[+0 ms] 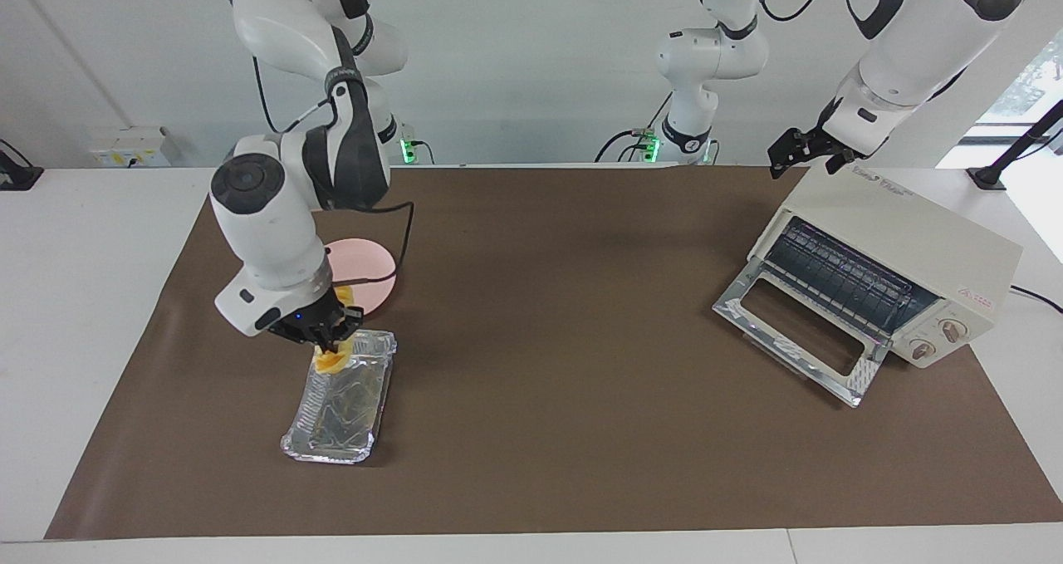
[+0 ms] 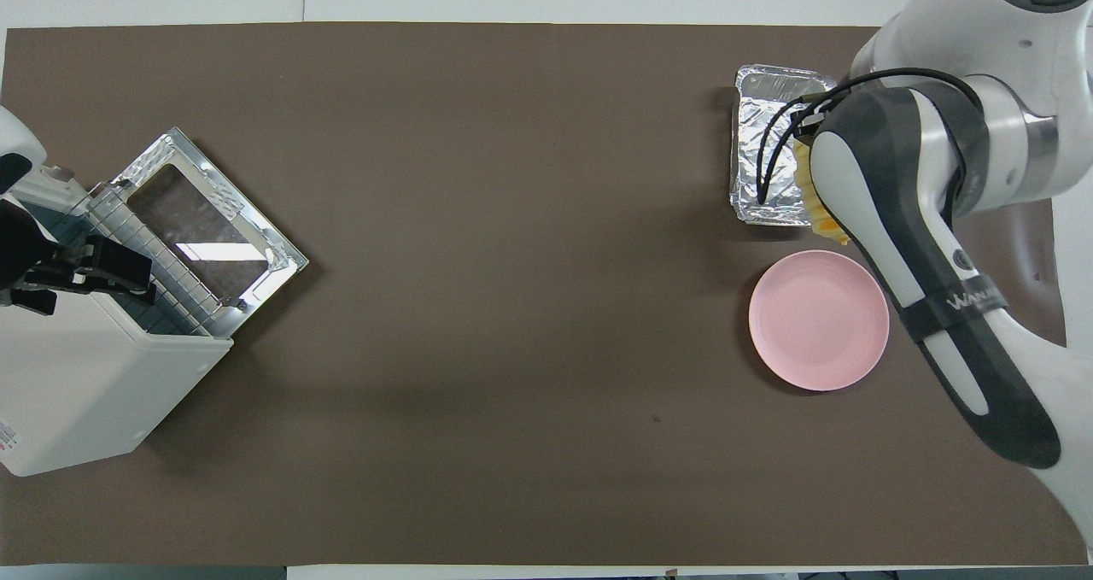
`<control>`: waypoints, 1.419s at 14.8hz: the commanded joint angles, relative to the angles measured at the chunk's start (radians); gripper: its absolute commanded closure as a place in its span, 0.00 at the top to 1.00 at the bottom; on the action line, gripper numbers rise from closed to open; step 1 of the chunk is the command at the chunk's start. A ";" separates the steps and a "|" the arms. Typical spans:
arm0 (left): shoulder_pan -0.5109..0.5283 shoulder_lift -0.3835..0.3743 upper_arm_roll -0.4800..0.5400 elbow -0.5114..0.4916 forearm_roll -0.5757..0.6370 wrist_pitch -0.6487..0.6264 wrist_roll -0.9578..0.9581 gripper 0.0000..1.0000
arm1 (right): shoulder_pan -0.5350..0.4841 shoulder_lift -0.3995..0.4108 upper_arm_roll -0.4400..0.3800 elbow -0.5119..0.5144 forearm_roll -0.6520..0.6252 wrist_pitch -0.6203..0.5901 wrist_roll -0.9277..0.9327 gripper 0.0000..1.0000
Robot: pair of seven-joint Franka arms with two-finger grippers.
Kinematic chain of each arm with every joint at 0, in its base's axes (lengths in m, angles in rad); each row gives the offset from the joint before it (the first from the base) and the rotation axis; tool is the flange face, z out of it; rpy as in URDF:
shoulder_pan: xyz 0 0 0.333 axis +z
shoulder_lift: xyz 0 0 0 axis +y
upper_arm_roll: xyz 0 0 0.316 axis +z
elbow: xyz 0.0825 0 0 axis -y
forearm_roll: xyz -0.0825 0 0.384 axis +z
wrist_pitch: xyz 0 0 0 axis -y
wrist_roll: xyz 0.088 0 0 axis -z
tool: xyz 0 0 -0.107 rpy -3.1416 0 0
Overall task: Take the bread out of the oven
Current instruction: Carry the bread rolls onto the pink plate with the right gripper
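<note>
Brown mat (image 1: 540, 315): bread (image 1: 332, 360) over foil tray (image 1: 340, 414)

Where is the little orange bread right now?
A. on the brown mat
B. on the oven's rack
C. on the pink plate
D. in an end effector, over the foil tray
D: the right end effector grips the bread over the foil tray; the oven rack looks bare.
</note>
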State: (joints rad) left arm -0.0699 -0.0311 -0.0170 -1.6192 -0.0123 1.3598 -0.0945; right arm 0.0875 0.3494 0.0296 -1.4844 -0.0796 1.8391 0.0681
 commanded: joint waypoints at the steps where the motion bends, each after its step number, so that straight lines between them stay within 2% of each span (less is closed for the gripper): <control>1: 0.010 -0.018 -0.008 -0.016 0.012 0.013 0.006 1.00 | -0.048 -0.286 0.010 -0.375 0.058 0.090 -0.050 0.00; 4: 0.010 -0.018 -0.008 -0.016 0.012 0.013 0.006 1.00 | -0.071 -0.485 0.009 -0.727 0.066 0.317 -0.085 0.00; 6: 0.010 -0.018 -0.008 -0.016 0.012 0.013 0.006 1.00 | -0.069 -0.535 0.009 -0.870 0.064 0.458 -0.085 0.00; 8: 0.010 -0.018 -0.008 -0.016 0.012 0.013 0.006 1.00 | -0.068 -0.524 0.009 -0.910 0.064 0.535 -0.085 0.00; 13: 0.010 -0.018 -0.008 -0.016 0.012 0.013 0.006 1.00 | -0.057 -0.409 0.009 -0.968 0.064 0.765 -0.077 0.00; 18: 0.010 -0.018 -0.008 -0.016 0.012 0.013 0.006 1.00 | -0.054 -0.369 0.009 -0.968 0.064 0.818 -0.061 0.00; 19: 0.010 -0.018 -0.008 -0.016 0.012 0.013 0.006 1.00 | -0.055 -0.368 0.009 -0.968 0.064 0.815 -0.056 0.19; 20: 0.010 -0.018 -0.008 -0.016 0.012 0.013 0.006 1.00 | -0.058 -0.369 0.009 -0.968 0.064 0.812 -0.056 0.98; 21: 0.010 -0.020 -0.008 -0.016 0.012 0.013 0.006 1.00 | -0.058 -0.369 0.009 -0.964 0.064 0.801 -0.056 1.00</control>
State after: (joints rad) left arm -0.0699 -0.0311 -0.0170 -1.6192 -0.0123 1.3598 -0.0945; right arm 0.0361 -0.0100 0.0332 -2.4495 -0.0278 2.6483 0.0091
